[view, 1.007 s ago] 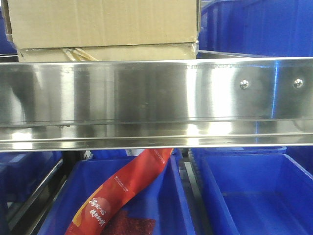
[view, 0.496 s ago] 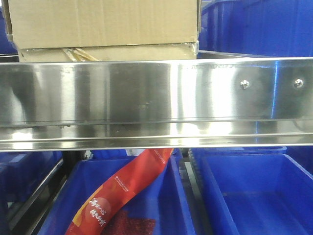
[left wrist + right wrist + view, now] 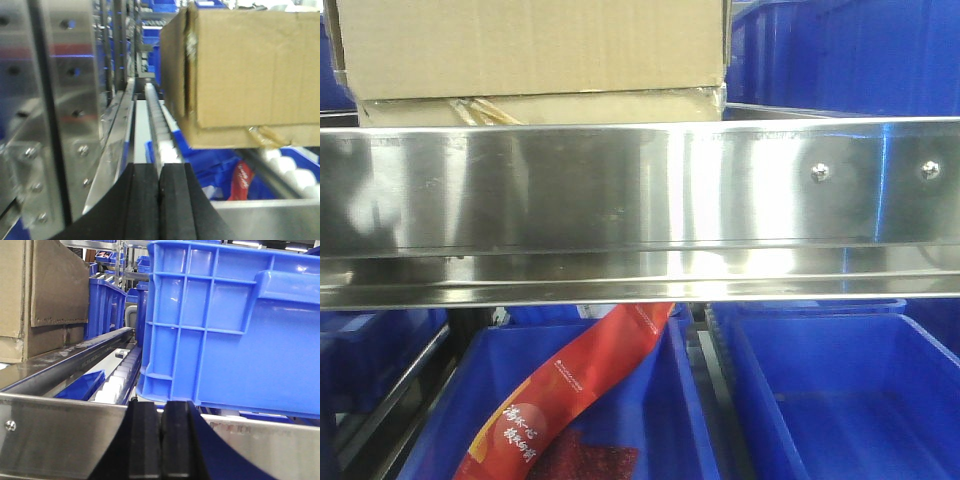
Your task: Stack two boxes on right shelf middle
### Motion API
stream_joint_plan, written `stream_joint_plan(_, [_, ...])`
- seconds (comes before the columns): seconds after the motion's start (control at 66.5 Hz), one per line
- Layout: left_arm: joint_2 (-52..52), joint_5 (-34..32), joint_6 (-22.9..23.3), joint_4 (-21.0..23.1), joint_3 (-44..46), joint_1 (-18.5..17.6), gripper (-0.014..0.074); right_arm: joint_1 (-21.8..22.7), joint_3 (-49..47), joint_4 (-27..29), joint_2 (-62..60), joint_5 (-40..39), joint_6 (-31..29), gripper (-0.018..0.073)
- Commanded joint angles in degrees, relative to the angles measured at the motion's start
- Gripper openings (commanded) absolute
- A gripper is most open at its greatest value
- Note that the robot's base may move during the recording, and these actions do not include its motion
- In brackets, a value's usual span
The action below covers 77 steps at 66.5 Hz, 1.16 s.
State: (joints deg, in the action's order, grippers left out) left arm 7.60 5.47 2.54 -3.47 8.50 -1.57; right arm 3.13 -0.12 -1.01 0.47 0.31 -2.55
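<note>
On my left wrist camera the left gripper [image 3: 159,200] sits low in frame, its two black pads pressed flat together with nothing between them. It's pinched closed and empty. Same story on the right wrist camera: the right gripper [image 3: 161,440] has its pads squeezed together, holding nothing.

Just beyond the left gripper I see a white roller track [image 3: 159,125] running away from me, and beside it a perforated steel upright [image 3: 65,100] filling the near side. To the other side, the upper box [image 3: 250,65] sits on the lower box [image 3: 220,136], tan cardboard, the top one overhanging a little; a loose pale tape strip [image 3: 265,135] hangs at the lower one's edge.

The right wrist view gives me what the left can't: a big blue bin [image 3: 235,325] standing on the shelf right past the gripper, ribbed wall facing me, with the boxes off at the far side of the frame, well apart from it.

The front camera alone shows the shelf lip [image 3: 620,190] straight on, mirror-bright, two screw heads [image 3: 819,171] toward one end. The stack rests directly above the lip, both boxes on the shelf. Neither gripper appears here. Below the lip are more blue bins [image 3: 820,400], one holding a red packet [image 3: 570,390] with printed lettering.
</note>
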Motion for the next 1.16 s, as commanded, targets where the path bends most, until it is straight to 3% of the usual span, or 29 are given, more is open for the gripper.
stream_joint_plan(0.0, [-4.22, -0.86, -0.4, 0.43, -2.36, 0.34, -0.0111, 0.18, 0.12, 0.2, -0.47, -0.78, -0.05, -0.0165])
stream_joint_plan(0.12, [-7.6, -0.86, -0.4, 0.65, -5.66, 0.34, -0.0111, 0.18, 0.12, 0.2, -0.47, -0.78, -0.05, -0.0165])
stream_joint_plan(0.286, [-7.6, -6.61, -0.4, 0.75, -8.5, 0.55, -0.0111, 0.18, 0.12, 0.2, -0.47, -0.78, -0.05, -0.0165])
stream_joint_plan(0.391, [-7.6, -4.2, -0.4, 0.75, -8.5, 0.55, -0.0111, 0.18, 0.12, 0.2, -0.47, -0.78, -0.05, -0.0165])
stream_joint_plan(1.143, [-7.6, -4.79, -0.4, 0.75, -8.5, 0.55, -0.0111, 0.18, 0.12, 0.2, -0.47, -0.78, -0.05, -0.0165])
